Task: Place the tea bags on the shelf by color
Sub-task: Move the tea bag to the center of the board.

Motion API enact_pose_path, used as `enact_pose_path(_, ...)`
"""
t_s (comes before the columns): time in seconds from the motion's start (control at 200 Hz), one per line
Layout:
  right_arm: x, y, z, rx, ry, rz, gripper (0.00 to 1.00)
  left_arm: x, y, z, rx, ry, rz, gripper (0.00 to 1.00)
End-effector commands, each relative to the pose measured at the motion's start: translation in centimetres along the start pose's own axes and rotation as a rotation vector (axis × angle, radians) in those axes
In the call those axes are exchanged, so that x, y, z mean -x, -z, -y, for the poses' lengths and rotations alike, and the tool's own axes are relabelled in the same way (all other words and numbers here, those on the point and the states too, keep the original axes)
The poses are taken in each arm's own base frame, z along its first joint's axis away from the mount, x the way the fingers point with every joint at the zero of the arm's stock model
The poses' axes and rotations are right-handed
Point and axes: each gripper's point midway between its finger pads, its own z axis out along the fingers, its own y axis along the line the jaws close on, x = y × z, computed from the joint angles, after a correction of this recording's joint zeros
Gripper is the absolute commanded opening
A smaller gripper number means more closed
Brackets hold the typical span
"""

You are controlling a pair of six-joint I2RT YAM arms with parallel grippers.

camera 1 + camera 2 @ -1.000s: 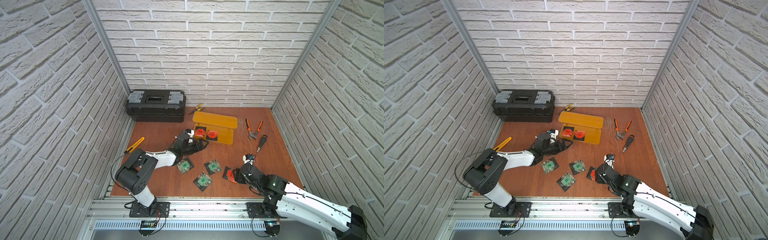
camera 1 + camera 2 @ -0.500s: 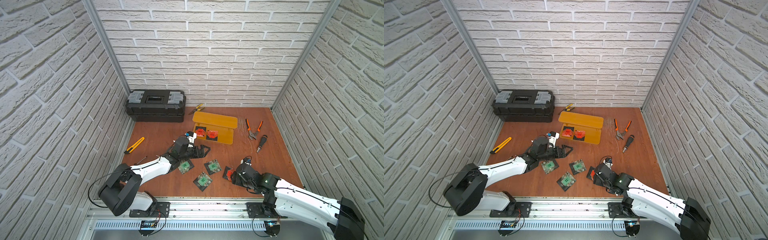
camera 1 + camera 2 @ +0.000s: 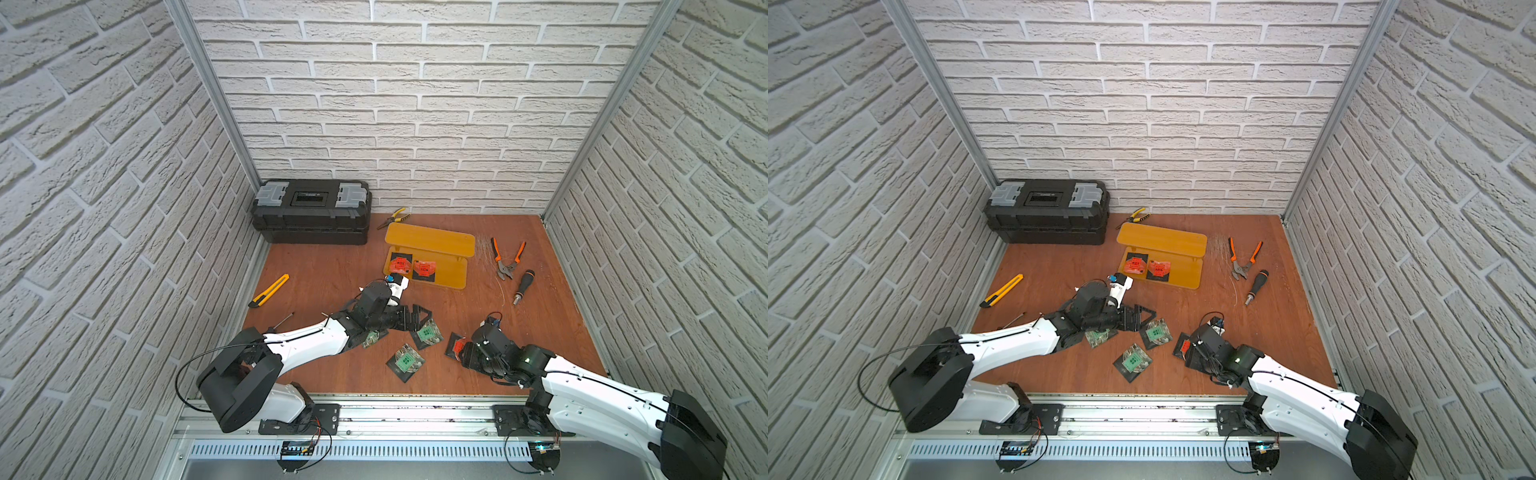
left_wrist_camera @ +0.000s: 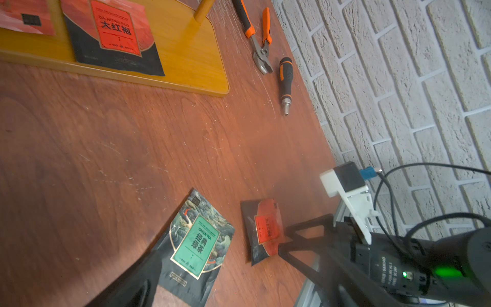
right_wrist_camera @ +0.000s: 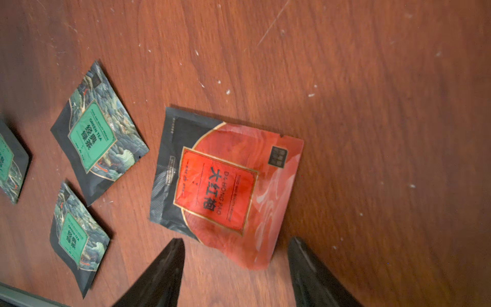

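A red tea bag [image 5: 225, 186] lies flat on the brown wooden table [image 5: 372, 133]. Its near edge sits between the two black fingers [image 5: 170, 265] of the right gripper [image 5: 236, 240]. Those fingers stand partly apart, one on each side of that edge and low over the wood. They are not closed on the sachet, and it is unclear whether either tip touches it. In both top views the same red tea bag [image 3: 456, 347] [image 3: 1185, 345] shows from under that gripper's wrist.

Just past it, away from the right fingers, lie three green tea bags. The left gripper [image 3: 424, 320] hovers over the green one [image 3: 429, 333] nearest the red tea bag. Its fingers are spread wide and hold nothing. In the left wrist view one left finger [image 4: 127, 284] overlaps a corner of this sachet [image 4: 196, 244]. Another green one [image 3: 406, 361] lies on the table near the left fingers, on the side towards the robot's base rail. The third [image 3: 371, 338] is half hidden under the left wrist.

Beyond the left fingers, towards the back wall, stands the yellow-orange shelf [image 3: 430, 243]. Its lower plate holds two more red sachets [image 3: 400, 262] [image 3: 424, 269] side by side, at the end nearer those fingers. Farther back is a black toolbox [image 3: 311, 216] with its lid shut. Orange-handled pliers [image 3: 507, 259] and a screwdriver [image 3: 523, 286] lie well beyond the right fingers, beside the shelf.
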Motion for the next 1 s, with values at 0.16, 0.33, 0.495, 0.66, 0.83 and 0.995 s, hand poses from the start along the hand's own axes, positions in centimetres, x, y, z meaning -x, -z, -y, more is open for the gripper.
enact_pose_path(0.16,1.1,-0.7,-1.0,0.039,-0.004,0.019,0.67,-0.3,-1.1,1.4,-0.024,-0.052,-0.004,0.98)
enact_pose_path(0.33,2.1,-1.0,-1.6,0.044,0.008,0.033,0.66,-1.1,-1.7,1.5,-0.024,-0.054,-0.025,0.98)
enact_pose_path(0.495,3.4,-1.5,-2.4,0.057,0.021,0.038,0.65,-1.9,-2.2,1.6,-0.029,-0.053,-0.044,0.98)
enact_pose_path(0.66,4.4,-2.0,-3.6,0.068,0.042,0.027,0.65,-2.5,-2.9,1.8,-0.037,-0.06,-0.061,0.97)
enact_pose_path(0.83,5.2,-2.2,-4.7,0.082,0.059,0.023,0.64,-3.1,-3.4,2.1,-0.048,-0.068,-0.079,0.96)
enact_pose_path(0.995,5.5,-1.7,-4.8,0.076,0.065,0.026,0.63,-3.2,-3.7,2.4,-0.057,-0.078,-0.086,0.95)
